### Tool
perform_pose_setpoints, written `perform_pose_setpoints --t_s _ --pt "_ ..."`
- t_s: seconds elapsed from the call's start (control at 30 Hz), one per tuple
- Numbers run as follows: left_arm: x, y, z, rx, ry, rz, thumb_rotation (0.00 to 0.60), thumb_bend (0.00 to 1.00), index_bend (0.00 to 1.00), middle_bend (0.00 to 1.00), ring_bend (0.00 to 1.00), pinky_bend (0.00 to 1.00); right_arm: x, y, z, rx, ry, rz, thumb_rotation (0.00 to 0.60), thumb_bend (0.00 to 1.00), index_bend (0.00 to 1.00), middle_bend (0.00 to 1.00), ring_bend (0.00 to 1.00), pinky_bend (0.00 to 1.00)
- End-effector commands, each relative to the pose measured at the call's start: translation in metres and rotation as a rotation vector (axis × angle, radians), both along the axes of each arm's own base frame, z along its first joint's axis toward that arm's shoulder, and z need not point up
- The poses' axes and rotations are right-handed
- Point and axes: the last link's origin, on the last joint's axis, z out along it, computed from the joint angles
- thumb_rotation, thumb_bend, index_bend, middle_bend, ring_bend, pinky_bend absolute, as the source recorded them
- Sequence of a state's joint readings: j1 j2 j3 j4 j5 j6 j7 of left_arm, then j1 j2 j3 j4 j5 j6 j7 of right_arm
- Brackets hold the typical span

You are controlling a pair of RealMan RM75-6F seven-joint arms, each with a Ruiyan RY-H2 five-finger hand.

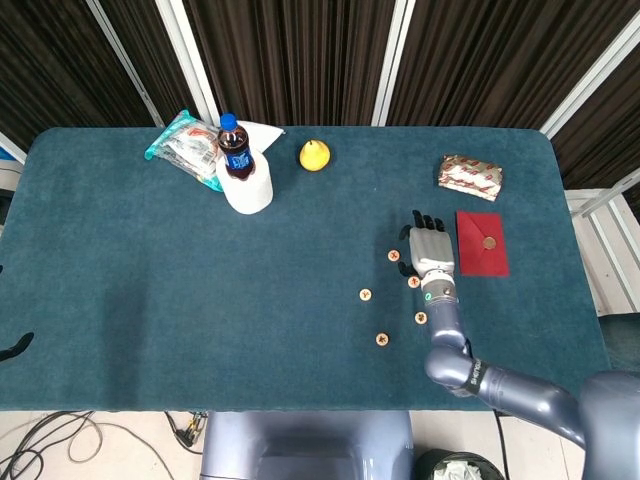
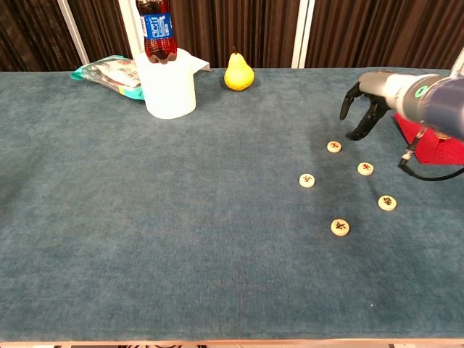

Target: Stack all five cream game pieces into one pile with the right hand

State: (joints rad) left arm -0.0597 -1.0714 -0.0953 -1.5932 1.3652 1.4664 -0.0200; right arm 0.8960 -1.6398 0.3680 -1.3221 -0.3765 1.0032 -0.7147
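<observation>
The right hand [image 1: 431, 250] hangs above the blue counter [image 1: 150, 300] with its fingers [image 2: 360, 116] apart and curved downward, grasping nothing. In the chest view its fingertips are just beside the farthest cream game piece [image 2: 333, 147], but it is hard to tell if they touch it. The five cream game pieces lie flat and separate, none on another. The second [image 2: 365, 169] lies near the wrist, the third [image 2: 307, 180] more to the left, the fourth [image 2: 387, 203] and the fifth [image 2: 340, 228] closer to the counter's front edge. Red or black marks are on their tops, too small to read.

The forearm partly covers a red envelope [image 1: 482, 243] in the chest view. Of the left hand [image 1: 14, 347] only a dark tip shows at the frame's left edge, so its state cannot be told.

At the far side stand a cola bottle [image 1: 236, 150], a white paper roll that the bottle stands on, a yellow pear [image 1: 315, 155], a snack bag [image 1: 182, 145] and a wrapped packet [image 1: 470, 176]
</observation>
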Motion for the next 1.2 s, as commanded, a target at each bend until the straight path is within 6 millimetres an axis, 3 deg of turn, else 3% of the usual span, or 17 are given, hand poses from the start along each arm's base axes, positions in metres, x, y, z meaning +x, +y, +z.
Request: perform_pose_setpoints --t_s 0.03,0.8,1.2 --pt "0.0 0.0 0.0 -0.002 0.0 0.0 0.6 0.16 0.06 0.0 0.0 0.0 0.001 -0.003 -0.012 0.013 0.013 -0.011 0.6 0.39 0.38 0.0 0.0 0.0" --pt "-0.001 0.0 0.001 0.004 0.001 0.014 0.6 0.16 0.06 0.0 0.0 0.0 -0.002 -0.015 -0.044 0.031 0.002 -0.021 0.6 0.39 0.43 0.0 0.0 0.0" --pt "-0.001 0.0 0.001 0.007 0.004 0.013 0.6 0.16 0.06 0.0 0.0 0.0 -0.008 -0.02 -0.043 0.02 0.001 -0.035 0.6 0.39 0.44 0.0 0.0 0.0"
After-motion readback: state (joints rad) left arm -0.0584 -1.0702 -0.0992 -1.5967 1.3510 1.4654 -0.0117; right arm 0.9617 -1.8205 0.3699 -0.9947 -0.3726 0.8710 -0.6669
